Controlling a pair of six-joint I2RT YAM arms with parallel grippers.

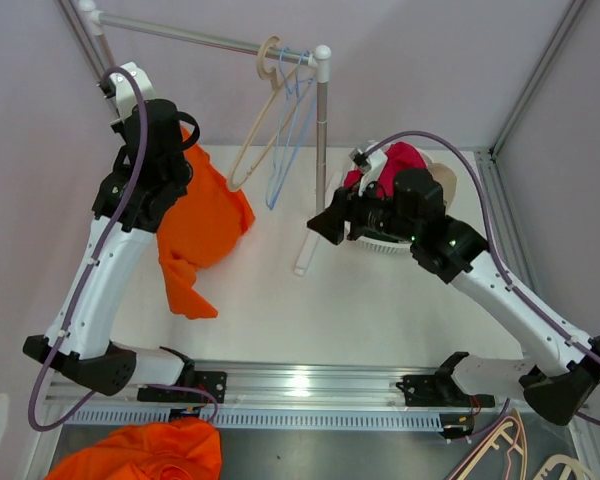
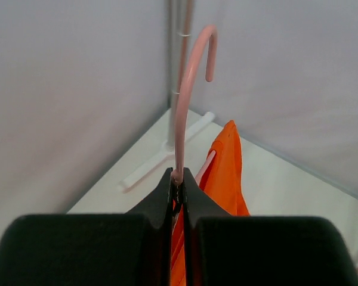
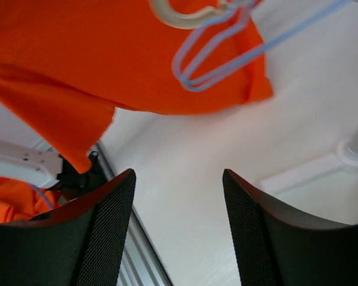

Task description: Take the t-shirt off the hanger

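The orange t-shirt (image 1: 205, 220) hangs in loose, crumpled folds from the pink hanger (image 2: 188, 89), held above the left side of the desk (image 1: 330, 300). Its lower end droops to the surface or close to it, and the cloth looks soft and limp, bunched rather than spread. The left gripper (image 2: 177, 185) is clamped tight on the hanger's neck just below the hook, carrying both. The right gripper (image 3: 179, 179) hovers near mid-desk, jaws wide apart and holding nothing, facing the cloth. By my reading the shirt has not yet come off and the step in hand is the pull. The right gripper would need to reach in, pinch a fold and draw it off one hanger arm while the left holds firm.
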